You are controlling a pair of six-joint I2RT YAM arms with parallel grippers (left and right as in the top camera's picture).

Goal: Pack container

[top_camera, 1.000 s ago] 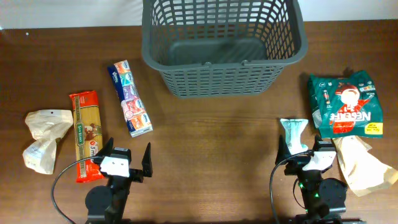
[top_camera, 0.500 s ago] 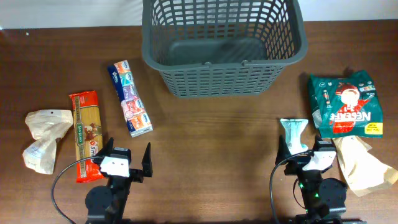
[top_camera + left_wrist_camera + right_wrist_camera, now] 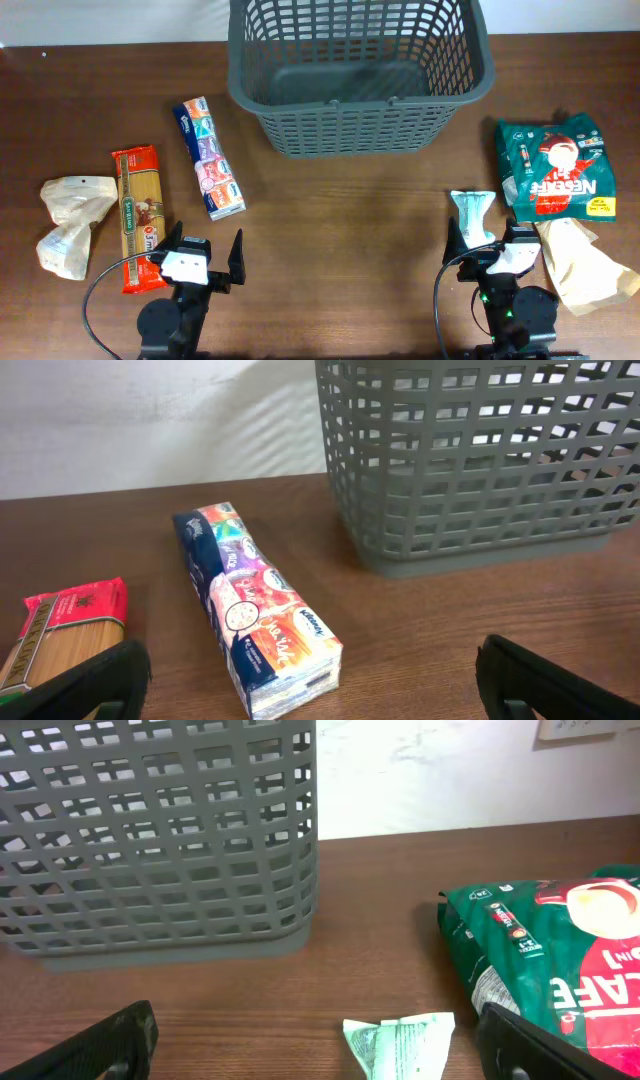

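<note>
The dark grey slatted basket (image 3: 360,70) stands at the table's back centre, empty; it also shows in the left wrist view (image 3: 480,460) and right wrist view (image 3: 160,840). My left gripper (image 3: 198,262) is open and empty at the front left, just in front of a colourful tissue pack (image 3: 209,158) (image 3: 255,605) and beside a red spaghetti pack (image 3: 136,215) (image 3: 60,630). My right gripper (image 3: 493,252) is open and empty at the front right, with a small pale green packet (image 3: 473,215) (image 3: 400,1042) lying between its fingers. A green Nescafe bag (image 3: 555,168) (image 3: 550,955) lies to its right.
A crumpled beige bag (image 3: 70,222) lies at the far left. A tan paper bag (image 3: 585,262) lies at the front right, beside the right gripper. Bare wood lies between the two grippers and in front of the basket.
</note>
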